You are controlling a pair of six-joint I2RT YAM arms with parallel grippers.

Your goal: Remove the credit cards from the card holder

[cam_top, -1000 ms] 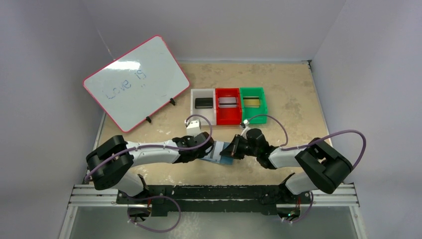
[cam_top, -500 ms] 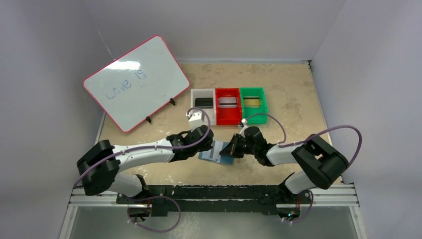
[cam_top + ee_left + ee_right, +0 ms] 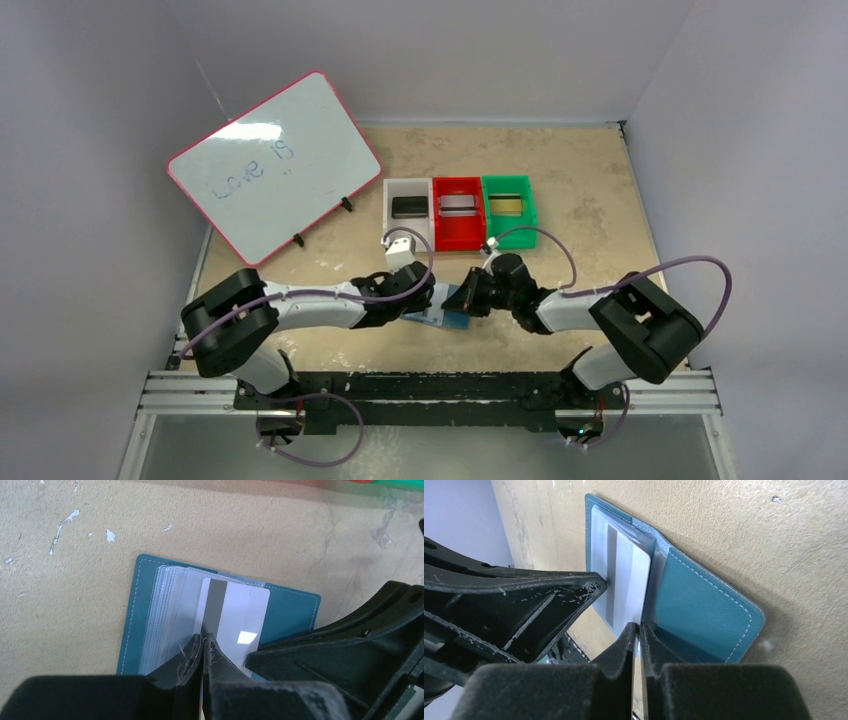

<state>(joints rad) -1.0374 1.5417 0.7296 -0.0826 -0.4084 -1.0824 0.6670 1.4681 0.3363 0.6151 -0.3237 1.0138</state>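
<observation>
The slate-blue card holder (image 3: pixel 447 318) lies open on the table between both arms. In the left wrist view the card holder (image 3: pixel 292 610) shows clear sleeves and a white credit card (image 3: pixel 235 615) with a grey stripe sticking out of them. My left gripper (image 3: pixel 205 636) is shut, its tips pressed against that card's near edge on the stripe. My right gripper (image 3: pixel 638 626) is open just a crack, its tips at the corner of the same card (image 3: pixel 626 575) beside the holder's blue flap (image 3: pixel 704 605). I see nothing clamped between either pair of jaws.
Behind the holder stand a white bin (image 3: pixel 394 190) with a black card (image 3: pixel 408 206), a red bin (image 3: pixel 459 238) with a silvery card (image 3: pixel 458 205), and a green bin (image 3: pixel 509 185) with a gold card (image 3: pixel 507 205). A pink-framed whiteboard (image 3: pixel 272 165) leans at the back left.
Half a second ago my left gripper had pulled back from the holder with its jaws slightly apart; it has returned to the card, shut. The right gripper and the holder stayed put.
</observation>
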